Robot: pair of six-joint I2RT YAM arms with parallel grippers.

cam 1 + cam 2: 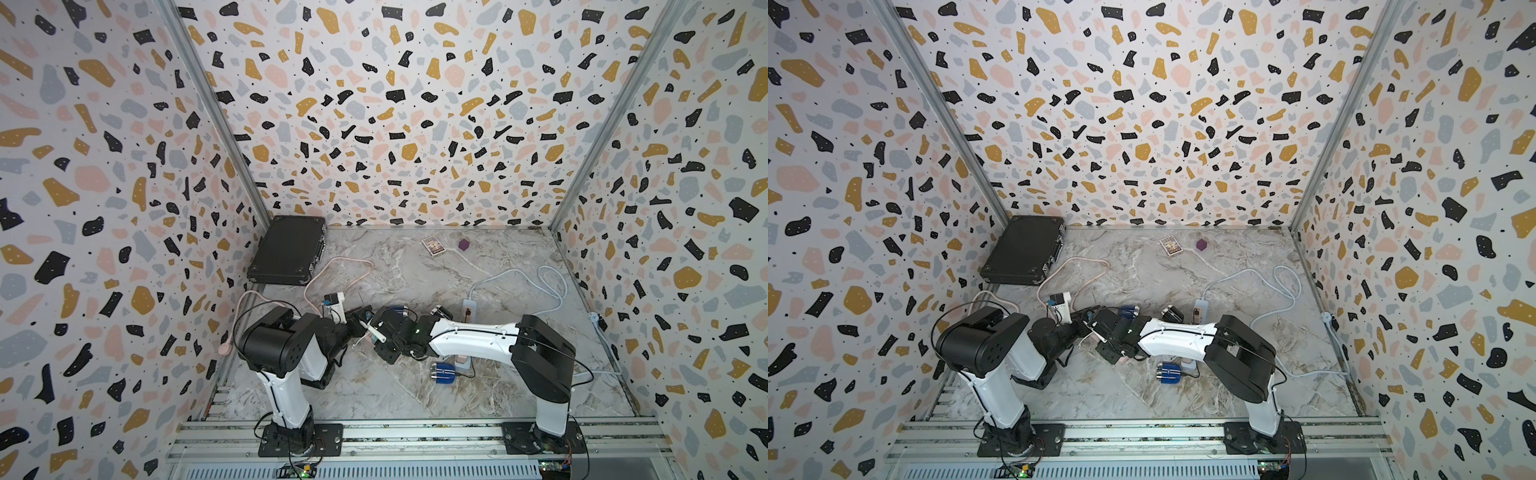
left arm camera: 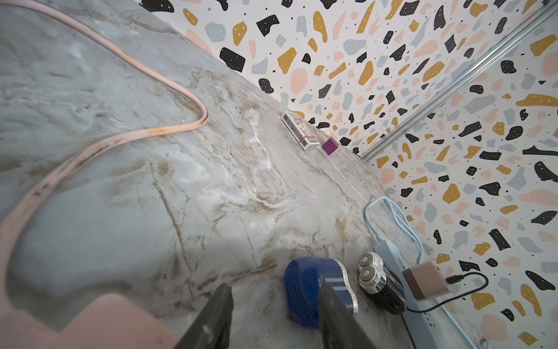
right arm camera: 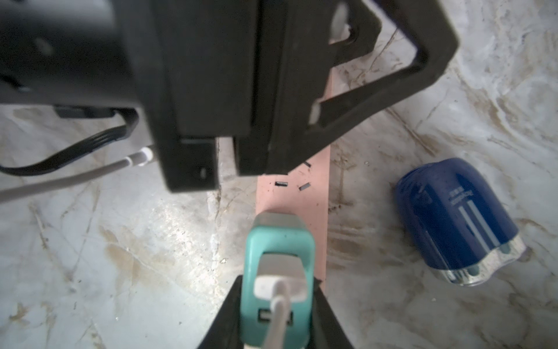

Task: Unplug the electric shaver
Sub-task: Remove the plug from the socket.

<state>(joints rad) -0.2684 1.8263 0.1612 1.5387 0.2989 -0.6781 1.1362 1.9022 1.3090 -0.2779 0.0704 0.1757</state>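
Right wrist: teal adapter (image 3: 277,256) (white cable (image 3: 279,305))

The left arm (image 1: 286,399) and right arm (image 1: 473,334) are wearing glossy white shells between bulky matte-black joint housings, thin black cables looping alongside. The left gripper (image 2: 276,285) is showing wedge-shaped black fingers (image 2: 217,317).

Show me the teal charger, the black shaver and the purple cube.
teal charger (image 3: 279,240), right wrist view, upper frame.
black shaver (image 2: 388,288), left wrist view, dark body.
purple cube (image 2: 329,146), left wrist view, front face.
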